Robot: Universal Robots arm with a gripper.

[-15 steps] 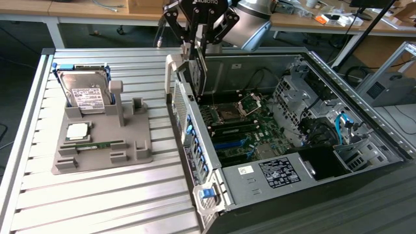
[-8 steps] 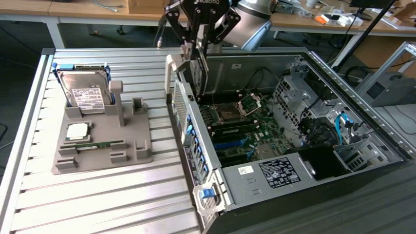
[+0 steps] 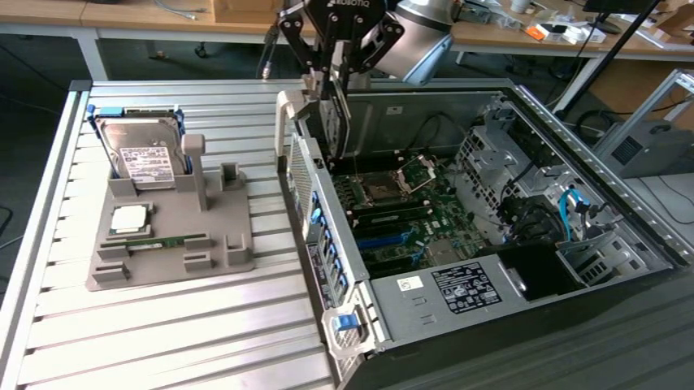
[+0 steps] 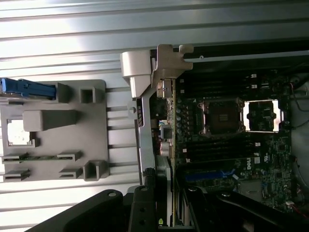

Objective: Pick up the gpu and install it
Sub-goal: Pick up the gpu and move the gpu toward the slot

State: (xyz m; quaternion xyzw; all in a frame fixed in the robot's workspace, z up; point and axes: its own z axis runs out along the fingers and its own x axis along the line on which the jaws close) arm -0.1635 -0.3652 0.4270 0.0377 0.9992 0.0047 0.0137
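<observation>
My gripper hangs over the rear edge of the open computer case, shut on the gpu. The gpu is a thin dark card held upright and edge-on, and its lower end reaches down toward the motherboard. In the wrist view the gpu runs as a narrow strip from my gripper to its silver bracket, along the case's rear wall. The blue slot on the board lies beside the card, near my fingers. Whether the card's lower edge touches the board I cannot tell.
A grey fixture on the slatted table holds a silver hard drive, a processor chip and a green RAM stick. Inside the case are the processor socket, drive cages and cables. A workbench stands behind.
</observation>
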